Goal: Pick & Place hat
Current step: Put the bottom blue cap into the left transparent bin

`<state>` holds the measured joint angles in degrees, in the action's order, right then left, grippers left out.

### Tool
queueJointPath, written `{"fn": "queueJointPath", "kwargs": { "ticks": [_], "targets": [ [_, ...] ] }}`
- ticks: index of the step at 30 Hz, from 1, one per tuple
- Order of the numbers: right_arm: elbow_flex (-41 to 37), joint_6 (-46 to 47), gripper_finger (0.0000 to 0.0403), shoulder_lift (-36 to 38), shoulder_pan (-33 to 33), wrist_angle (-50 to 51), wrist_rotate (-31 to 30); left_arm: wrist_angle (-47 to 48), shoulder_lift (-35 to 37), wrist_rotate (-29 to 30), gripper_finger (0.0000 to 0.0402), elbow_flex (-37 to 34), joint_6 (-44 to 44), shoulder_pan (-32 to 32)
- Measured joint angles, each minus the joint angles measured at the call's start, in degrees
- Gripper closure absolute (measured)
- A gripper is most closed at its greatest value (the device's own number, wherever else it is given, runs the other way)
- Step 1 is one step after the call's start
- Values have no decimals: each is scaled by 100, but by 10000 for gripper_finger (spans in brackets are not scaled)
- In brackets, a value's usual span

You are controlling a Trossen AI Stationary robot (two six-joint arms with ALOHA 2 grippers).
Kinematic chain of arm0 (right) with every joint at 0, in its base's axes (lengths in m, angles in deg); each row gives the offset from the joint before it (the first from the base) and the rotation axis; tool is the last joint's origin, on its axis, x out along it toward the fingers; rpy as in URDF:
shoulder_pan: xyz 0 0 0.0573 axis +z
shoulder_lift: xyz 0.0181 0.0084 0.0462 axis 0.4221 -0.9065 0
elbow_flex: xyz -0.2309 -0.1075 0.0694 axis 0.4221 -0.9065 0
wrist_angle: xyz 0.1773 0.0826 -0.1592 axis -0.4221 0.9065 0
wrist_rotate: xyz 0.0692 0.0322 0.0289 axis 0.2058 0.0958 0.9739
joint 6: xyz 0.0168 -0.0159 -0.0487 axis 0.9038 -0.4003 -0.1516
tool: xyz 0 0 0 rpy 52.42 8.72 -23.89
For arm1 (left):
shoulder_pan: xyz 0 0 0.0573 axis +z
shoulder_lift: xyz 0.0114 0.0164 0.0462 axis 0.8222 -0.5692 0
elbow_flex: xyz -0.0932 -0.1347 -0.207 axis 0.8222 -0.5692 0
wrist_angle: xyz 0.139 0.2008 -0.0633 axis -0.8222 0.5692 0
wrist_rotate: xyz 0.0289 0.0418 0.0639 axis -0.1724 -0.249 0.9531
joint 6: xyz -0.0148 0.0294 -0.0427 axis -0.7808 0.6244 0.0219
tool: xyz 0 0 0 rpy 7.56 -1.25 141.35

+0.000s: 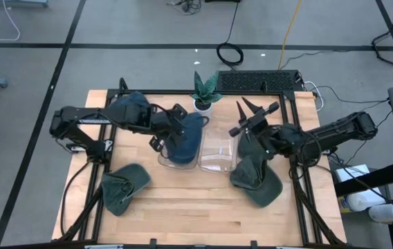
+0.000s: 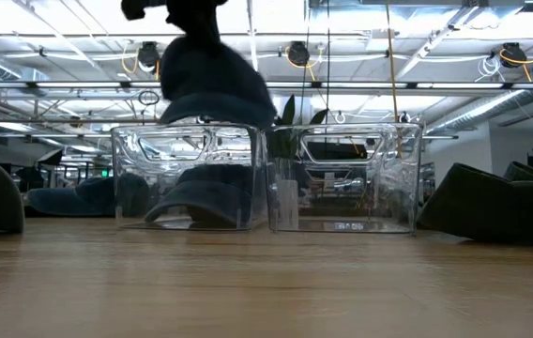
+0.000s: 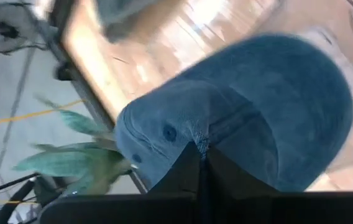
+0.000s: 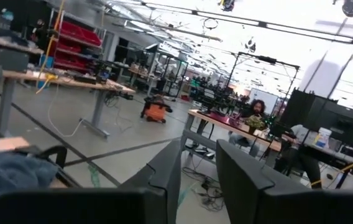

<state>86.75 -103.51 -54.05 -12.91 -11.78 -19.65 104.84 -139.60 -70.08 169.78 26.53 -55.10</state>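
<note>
My left gripper (image 3: 198, 163) is shut on a blue hat (image 1: 186, 137), which hangs over the left clear bin (image 1: 163, 160). In the low view this hat (image 2: 212, 83) hangs just above the bin's rim, and another dark hat (image 2: 199, 202) lies inside the bin on its floor. My right gripper (image 1: 255, 111) stands open and raised beside the right clear bin (image 1: 217, 149), with nothing between its fingers (image 4: 164, 171). Loose hats lie on the table at the near left (image 1: 124, 187), near right (image 1: 255, 180) and far left (image 1: 131, 107). My left gripper pinches the hat's crown fabric (image 3: 192, 140) between its two shut fingers, close to the two small eyelets. The fingers slant down at it from the table's left side. The hat hangs below the fingers, lifted clear above the left bin.
A potted plant (image 1: 205, 90) stands just behind the bins, and a black box with a mesh top lies at the far edge. Bare wood shows along the near edge (image 1: 196, 214) between the two near hats. A person sits far off in the room (image 4: 257, 112).
</note>
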Motion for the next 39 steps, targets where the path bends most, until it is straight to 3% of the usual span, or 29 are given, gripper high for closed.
{"fn": "queueJointPath", "kwargs": {
  "ticks": [12, 19, 32, 39],
  "targets": [
    [0, 6, 317, 15, 81, 130, 3, -976, 36, 85, 399, -1201, 390, -153],
    [0, 6, 318, 12, 81, 130, 5, -1612, 35, -175, 399, -1828, 414, -185],
    [0, 262, 319, 12, 81, 482, 7, -2281, 38, -332, 399, -2360, 441, -207],
    [0, 459, 319, 10, 81, 701, 40, -2488, 38, 309, 389, -2494, 78, -176]
  ]
}}
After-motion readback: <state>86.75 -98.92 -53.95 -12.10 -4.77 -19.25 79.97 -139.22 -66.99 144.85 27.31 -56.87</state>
